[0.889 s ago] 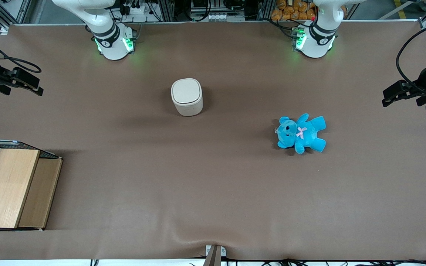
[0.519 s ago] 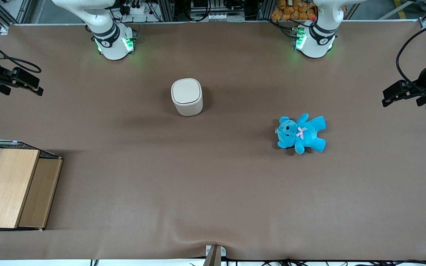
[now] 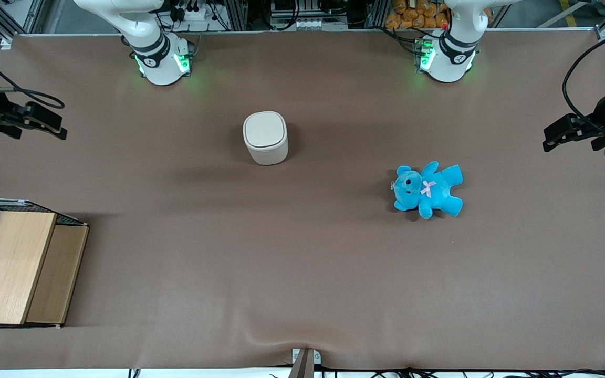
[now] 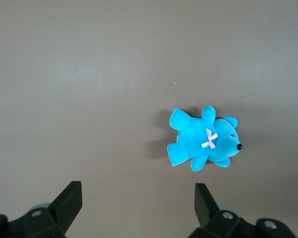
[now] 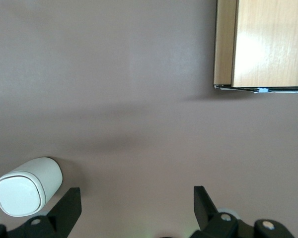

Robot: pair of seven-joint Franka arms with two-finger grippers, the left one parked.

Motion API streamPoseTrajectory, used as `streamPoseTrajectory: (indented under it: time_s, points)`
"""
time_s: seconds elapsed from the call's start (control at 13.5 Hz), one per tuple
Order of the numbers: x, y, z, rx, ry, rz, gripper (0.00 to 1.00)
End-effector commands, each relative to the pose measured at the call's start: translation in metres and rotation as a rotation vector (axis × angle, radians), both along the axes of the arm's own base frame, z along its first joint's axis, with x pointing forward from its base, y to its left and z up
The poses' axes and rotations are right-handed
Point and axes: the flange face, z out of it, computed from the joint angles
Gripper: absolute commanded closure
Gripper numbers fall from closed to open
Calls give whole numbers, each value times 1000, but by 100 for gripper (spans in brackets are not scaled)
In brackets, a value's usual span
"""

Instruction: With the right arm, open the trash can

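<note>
While the trash can [image 3: 265, 138] stood with its lid down in the middle of the brown table [image 3: 302, 273], the gripper [image 3: 56, 126] hung well apart from it at the working arm's end, fingers spread apart. Near it sat a wooden box [image 3: 16, 266].

The right arm [image 3: 147, 39] is glossy white with a black band and green base lights. Its gripper [image 3: 45, 123] is black, two-fingered and spread open, with a thin black cable [image 3: 16, 89] looping at its one o'clock.
</note>
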Motion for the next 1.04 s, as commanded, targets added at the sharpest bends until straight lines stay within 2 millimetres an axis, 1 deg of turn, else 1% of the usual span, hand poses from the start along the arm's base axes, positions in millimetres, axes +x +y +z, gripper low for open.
streamPoseTrajectory:
  time_s: [0.0, 0.15, 0.3, 0.44, 0.52, 0.59, 0.67, 0.74, 0.89, 0.96]
  points:
    - [-1, 23, -8, 12, 28, 43, 0]
    - [-3, 43, -16, 4, 47, 22, 0]
    - [-9, 69, -29, -8, 80, 4, 0]
    - [-17, 90, -44, -6, 126, 31, 0]
    - [-19, 97, -48, 16, 141, 39, 0]
    - [-21, 102, -54, 35, 157, 45, 4]
    - [-25, 110, -61, 50, 175, 54, 11]
    - [-29, 123, -66, 53, 183, 75, 20]
    - [-38, 150, -75, 46, 192, 120, 41]
    - [-40, 157, -81, 42, 189, 111, 52]
